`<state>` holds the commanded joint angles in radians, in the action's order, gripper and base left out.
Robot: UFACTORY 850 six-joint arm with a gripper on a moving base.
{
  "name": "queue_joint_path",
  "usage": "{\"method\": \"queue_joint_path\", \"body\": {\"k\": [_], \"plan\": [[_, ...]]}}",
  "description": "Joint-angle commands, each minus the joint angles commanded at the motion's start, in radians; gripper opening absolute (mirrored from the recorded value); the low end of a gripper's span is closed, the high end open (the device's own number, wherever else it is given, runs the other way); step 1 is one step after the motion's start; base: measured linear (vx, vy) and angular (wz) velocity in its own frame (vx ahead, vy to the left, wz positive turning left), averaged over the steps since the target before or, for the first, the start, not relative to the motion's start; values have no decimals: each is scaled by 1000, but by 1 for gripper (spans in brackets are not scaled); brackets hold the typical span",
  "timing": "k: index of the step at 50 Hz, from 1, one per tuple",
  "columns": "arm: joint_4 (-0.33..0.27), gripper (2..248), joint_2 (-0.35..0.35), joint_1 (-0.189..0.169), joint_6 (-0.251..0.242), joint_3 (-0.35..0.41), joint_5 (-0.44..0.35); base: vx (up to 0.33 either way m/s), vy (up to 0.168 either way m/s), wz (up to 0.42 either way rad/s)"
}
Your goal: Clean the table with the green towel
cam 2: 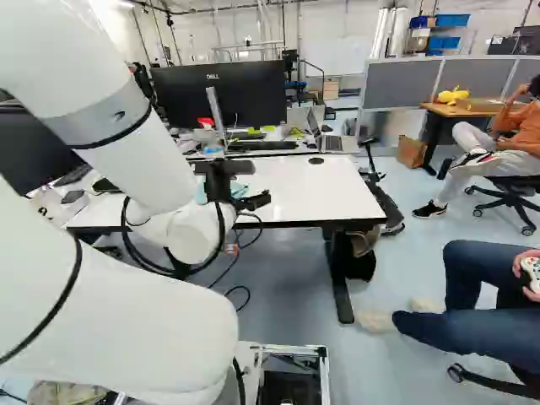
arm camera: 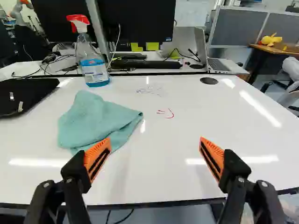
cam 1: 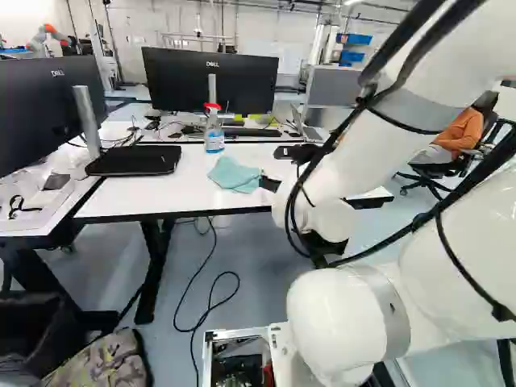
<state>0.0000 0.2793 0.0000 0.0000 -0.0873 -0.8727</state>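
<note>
In the right base view my gripper [cam 2: 256, 183] reaches over the near part of the white table [cam 2: 316, 190]. The wrist view shows the gripper [arm camera: 155, 142] open, its orange-padded fingers far apart with only bare tabletop between them. A crumpled teal towel [arm camera: 96, 119] lies flat on the table [arm camera: 177, 172], ahead of one finger and partly behind its tip. The same towel [cam 1: 235, 174] is near the middle of the left base view. Small red marks [arm camera: 166, 113] and fainter dark scribbles [arm camera: 148, 91] are on the tabletop ahead, beside the towel.
A spray bottle [arm camera: 96, 70] with blue liquid stands behind the towel. Beyond it are a monitor [cam 1: 211, 79], a soundbar-like black bar [arm camera: 145, 64] and a laptop [arm camera: 215, 60]. A flat black object lies left of the towel. A seated person's legs [cam 2: 472, 295] are right of the arm.
</note>
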Motion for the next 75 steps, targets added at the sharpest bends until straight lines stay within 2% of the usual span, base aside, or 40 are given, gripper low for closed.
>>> {"method": "queue_joint_path", "body": {"k": [1, 19, 31, 59, 75], "plan": [[0, 247, -27, 2, 0, -23, 0, 0, 0, 0], [0, 247, -123, 9, 0, -108, 0, -1, 0, 0], [0, 247, -191, 26, 0, -172, 0, 0, 0, 0], [0, 247, -309, 106, 0, -290, 19, 0, 0, 0], [0, 247, -336, 152, 0, -350, 56, 0, 0, 0]]}}
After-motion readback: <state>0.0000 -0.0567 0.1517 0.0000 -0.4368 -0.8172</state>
